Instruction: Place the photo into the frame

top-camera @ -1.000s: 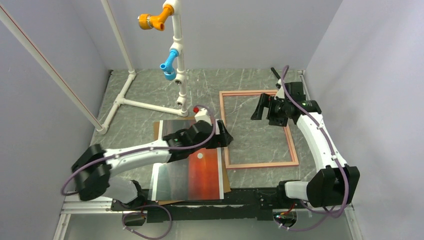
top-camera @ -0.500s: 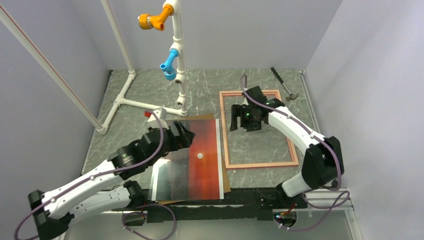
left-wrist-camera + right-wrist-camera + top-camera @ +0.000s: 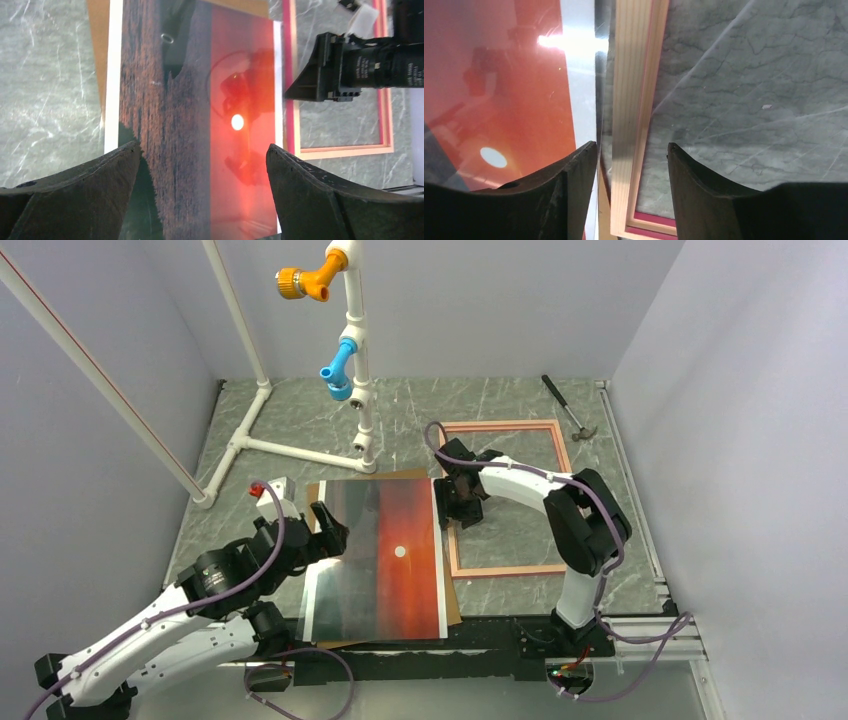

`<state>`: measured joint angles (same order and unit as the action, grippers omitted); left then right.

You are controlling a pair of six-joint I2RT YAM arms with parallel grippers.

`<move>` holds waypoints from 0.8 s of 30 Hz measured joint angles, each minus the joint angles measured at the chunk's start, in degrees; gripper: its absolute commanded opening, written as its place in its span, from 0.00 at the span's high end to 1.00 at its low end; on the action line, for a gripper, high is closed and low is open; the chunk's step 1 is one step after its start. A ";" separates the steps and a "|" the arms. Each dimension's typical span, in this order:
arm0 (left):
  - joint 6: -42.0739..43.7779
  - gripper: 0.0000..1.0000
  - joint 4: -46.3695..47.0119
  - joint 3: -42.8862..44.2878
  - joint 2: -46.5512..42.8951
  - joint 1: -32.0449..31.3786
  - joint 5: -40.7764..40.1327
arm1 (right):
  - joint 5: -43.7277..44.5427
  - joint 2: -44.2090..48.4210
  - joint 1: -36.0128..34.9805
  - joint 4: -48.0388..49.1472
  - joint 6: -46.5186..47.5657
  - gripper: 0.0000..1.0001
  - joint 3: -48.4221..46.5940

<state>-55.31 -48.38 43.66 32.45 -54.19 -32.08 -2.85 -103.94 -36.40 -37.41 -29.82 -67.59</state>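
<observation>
Grey marbled table (image 3: 300, 430) carries it all. My left end effector (image 3: 202, 150) hangs with its fingers wide apart and nothing between them, by the left edge of the large glossy sunset photo (image 3: 385, 560). That print lies face up on a brown hardboard panel (image 3: 312, 492), its right white margin just beside the thin rectangular pink and pale-wood frame (image 3: 510, 569), which lies flat. My right end effector (image 3: 631, 190), fingers apart, straddles the frame's left rail; whether it touches, I cannot tell.
</observation>
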 measured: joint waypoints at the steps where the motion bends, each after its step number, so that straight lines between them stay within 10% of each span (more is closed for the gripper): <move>1: -0.46 0.01 -0.76 -0.31 0.00 0.00 0.15 | 0.28 -0.44 -0.02 0.20 -0.37 0.51 0.00; 7: -2.58 0.01 -2.73 -1.66 0.09 0.00 1.11 | 2.91 -2.71 -0.42 0.50 -1.79 0.73 -1.49; 24: -2.91 0.01 -0.63 -2.67 5.62 0.00 4.07 | 6.56 -4.94 -0.79 -1.42 -3.76 0.78 -4.76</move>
<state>-58.22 -49.01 40.99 38.06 -54.19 -28.01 3.70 -108.88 -37.19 -38.83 -33.58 -72.36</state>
